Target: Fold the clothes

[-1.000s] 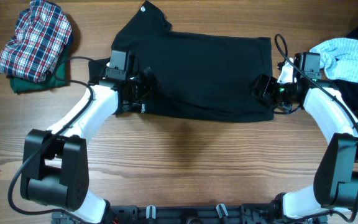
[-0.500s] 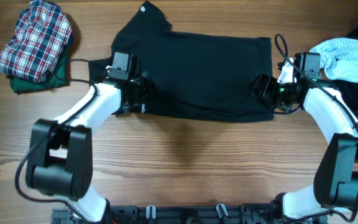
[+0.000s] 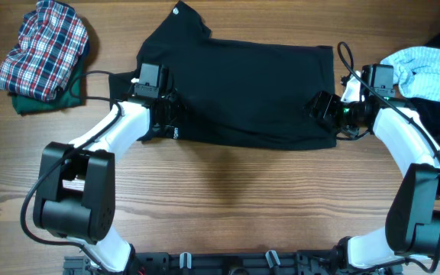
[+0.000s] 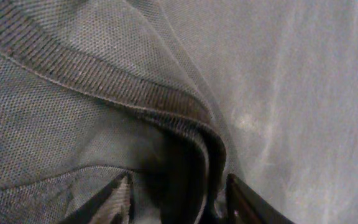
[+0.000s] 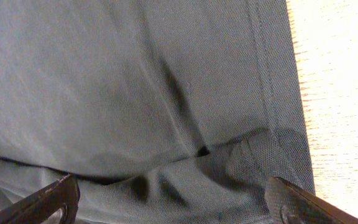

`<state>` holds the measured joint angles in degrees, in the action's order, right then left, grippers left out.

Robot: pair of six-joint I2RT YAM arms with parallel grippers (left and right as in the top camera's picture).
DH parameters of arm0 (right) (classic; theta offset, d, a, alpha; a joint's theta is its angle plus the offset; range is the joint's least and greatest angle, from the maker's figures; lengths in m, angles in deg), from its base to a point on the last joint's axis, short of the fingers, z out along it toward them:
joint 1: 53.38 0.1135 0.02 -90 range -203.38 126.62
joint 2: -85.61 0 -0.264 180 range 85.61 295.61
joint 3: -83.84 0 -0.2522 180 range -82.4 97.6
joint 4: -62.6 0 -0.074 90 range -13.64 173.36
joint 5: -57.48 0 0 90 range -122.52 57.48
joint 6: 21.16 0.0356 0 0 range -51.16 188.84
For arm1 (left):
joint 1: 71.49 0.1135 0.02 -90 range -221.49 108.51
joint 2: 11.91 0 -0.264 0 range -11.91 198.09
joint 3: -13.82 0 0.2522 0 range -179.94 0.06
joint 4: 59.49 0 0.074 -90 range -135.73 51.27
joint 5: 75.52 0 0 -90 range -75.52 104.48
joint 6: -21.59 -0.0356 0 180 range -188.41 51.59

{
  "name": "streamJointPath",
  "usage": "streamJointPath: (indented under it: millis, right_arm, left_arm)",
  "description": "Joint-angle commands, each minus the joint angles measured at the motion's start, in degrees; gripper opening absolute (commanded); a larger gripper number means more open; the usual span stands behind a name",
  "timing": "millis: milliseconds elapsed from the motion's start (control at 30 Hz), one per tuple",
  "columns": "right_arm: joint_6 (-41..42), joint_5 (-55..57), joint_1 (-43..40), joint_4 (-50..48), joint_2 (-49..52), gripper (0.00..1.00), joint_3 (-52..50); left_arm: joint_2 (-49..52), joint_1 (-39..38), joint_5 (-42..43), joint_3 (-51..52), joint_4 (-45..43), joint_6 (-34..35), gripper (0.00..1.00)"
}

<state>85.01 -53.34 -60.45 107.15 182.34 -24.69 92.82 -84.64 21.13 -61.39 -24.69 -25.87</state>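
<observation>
Now I should pinch deep: T-shirt (image 3: 250, 92) fold sits inside left pincer (image 4: 179, 200), clench can't tell; right pincer (image 5: 173, 202) released over hem.

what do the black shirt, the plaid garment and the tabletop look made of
Black T-shirt: matte knit fabric, perhaps cotton or polyester; the wrist views show a fine mesh texture and a ribbed band.
Plaid garment: soft woven-looking cloth, crumpled in loose folds.
Table: wood or wood-look laminate, low sheen, with visible grain.
</observation>
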Motion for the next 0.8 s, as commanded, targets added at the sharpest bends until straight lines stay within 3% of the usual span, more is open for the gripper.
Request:
streamJointPath:
  millis: [0,33,167,467,767]
  right_arm:
    - [-1.01,-1.09,-0.28,-0.31,-1.07,0.96,1.16]
    - [-0.98,-1.09,-0.28,-0.31,-1.07,0.96,1.16]
    - [-0.98,-1.09,-0.28,-0.31,-1.07,0.96,1.16]
    - [-0.92,-1.09,-0.28,-0.33,-1.07,0.96,1.16]
    - [-0.57,-1.11,-0.28,-0.33,-1.07,0.96,1.16]
  left_arm:
    - [0.28,-0.31,-0.76,-0.5,-0.31,-0.72,0.29]
    - [0.28,-0.31,-0.66,-0.5,-0.57,-1.68,0.18]
    - [0.28,-0.31,-0.28,-1.55,-0.61,-3.34,0.04]
    - [0.28,-0.24,0.2,-11.39,4.37,-8.07,0.04]
    - [0.87,-0.24,-4.0,-13.68,1.53,-8.07,0.04]
